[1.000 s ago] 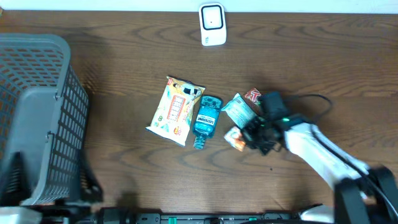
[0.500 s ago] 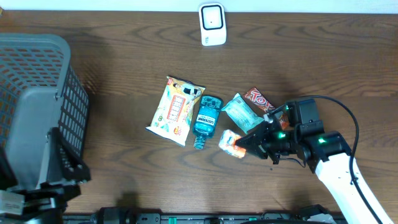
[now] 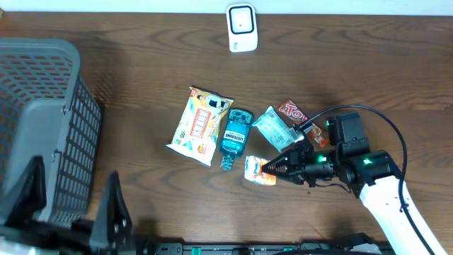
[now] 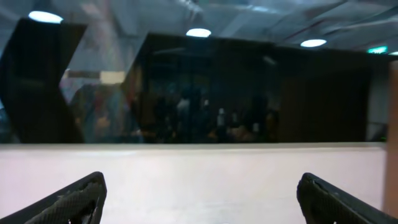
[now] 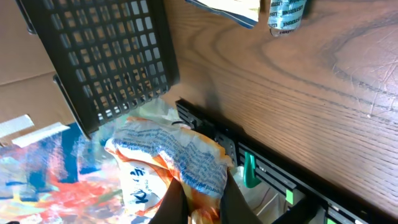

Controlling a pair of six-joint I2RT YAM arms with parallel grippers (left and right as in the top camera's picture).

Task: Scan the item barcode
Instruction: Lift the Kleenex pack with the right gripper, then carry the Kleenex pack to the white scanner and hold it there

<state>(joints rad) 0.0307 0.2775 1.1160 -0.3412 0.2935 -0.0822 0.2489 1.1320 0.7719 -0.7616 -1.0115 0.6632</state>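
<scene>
My packet (image 3: 256, 171) is a small crinkled pouch, orange and white with blue print. It is pinched at one end between the closed fingers of my right gripper (image 3: 274, 168) and sticks out to the left over the table. The scanner (image 3: 241, 27), a white box with a dark window, stands at the far edge, well apart.

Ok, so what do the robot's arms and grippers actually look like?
The right arm has a white shell leading to a black wrist block with small green lights. A thin black cable loops above it. The right gripper is black, tapering to slim jaws. The left gripper is black too, with textured, wedge-shaped jaws.
</scene>
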